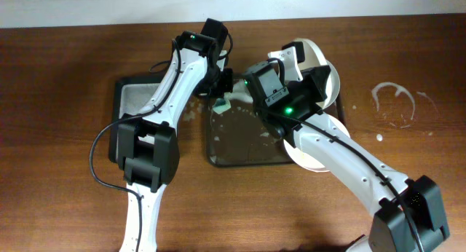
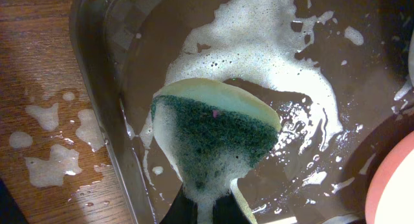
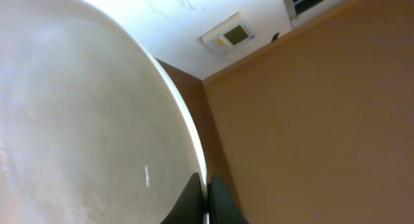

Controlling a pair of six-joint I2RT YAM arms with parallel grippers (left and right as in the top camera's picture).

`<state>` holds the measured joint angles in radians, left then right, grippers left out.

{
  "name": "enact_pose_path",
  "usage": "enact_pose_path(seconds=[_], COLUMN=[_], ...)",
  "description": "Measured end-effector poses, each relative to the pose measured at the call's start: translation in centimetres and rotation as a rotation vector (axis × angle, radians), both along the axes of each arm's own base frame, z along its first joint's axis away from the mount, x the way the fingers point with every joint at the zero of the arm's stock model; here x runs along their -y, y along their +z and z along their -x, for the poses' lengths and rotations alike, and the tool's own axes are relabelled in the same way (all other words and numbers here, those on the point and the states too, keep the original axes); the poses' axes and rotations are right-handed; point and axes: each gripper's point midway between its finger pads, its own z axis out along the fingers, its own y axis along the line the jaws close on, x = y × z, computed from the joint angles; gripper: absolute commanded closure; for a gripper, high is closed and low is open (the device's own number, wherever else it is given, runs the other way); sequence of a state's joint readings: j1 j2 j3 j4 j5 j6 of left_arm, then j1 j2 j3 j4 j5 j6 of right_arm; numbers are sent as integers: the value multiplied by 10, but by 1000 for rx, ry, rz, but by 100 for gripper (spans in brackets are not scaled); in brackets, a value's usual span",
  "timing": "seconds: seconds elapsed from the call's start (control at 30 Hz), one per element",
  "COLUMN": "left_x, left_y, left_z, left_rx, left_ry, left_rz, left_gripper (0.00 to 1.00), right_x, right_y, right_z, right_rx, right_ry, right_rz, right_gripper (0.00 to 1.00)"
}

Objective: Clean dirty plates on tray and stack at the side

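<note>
My right gripper (image 3: 206,199) is shut on the rim of a white plate (image 3: 84,120) and holds it tilted up on edge above the far right of the large dark tray (image 1: 233,154). The held plate also shows in the overhead view (image 1: 312,54). Another plate edge (image 1: 334,88) shows just behind it, and a further plate (image 1: 304,162) peeks out under my right forearm at the tray's right side. My left gripper (image 2: 206,208) is shut on a green-yellow sponge (image 2: 213,130), soaked in foam, just above the tray floor (image 2: 162,49) near its left rim.
White foam (image 2: 259,49) covers part of the wet tray floor. Foam drops (image 2: 52,159) lie on the wood left of the tray. A smaller dark tray (image 1: 135,95) sits to the left. A ring of spilled foam (image 1: 393,103) marks the table at far right.
</note>
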<state>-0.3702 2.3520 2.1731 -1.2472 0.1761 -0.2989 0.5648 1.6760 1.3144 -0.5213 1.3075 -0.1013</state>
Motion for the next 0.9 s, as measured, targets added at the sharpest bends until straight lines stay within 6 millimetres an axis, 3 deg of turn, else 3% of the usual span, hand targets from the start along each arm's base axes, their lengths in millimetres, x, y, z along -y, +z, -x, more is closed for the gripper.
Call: enact_pose_path(seconds=[0.17,0.37,0.5,0.63,0.7,0.8,0.9], left_x=[0,0,0,0,0,0,0], left_y=[0,0,0,0,0,0,0], left_z=[0,0,1,1,0,0,1], left_rx=[-2,-2,-2,-2,-2,-2,-6], left_ry=[0,0,0,0,0,0,0], left_rz=[0,0,0,0,0,0,-2], left_gripper=[100,100,100,100,100,100,100], right_x=[-4,0,14,33,28,6,13], right_y=[-2,15,26,50,43,15,20], right_z=[11,23,28,38,35,28,29], right_rx=[-32,20,58,155,92,-77,-7], right_ry=[76,112,59,-50,-8,136,80], right_rz=[-161,-324,-278,-152,-157,-232,-254], right_gripper=[96,96,96,96,96,96,96])
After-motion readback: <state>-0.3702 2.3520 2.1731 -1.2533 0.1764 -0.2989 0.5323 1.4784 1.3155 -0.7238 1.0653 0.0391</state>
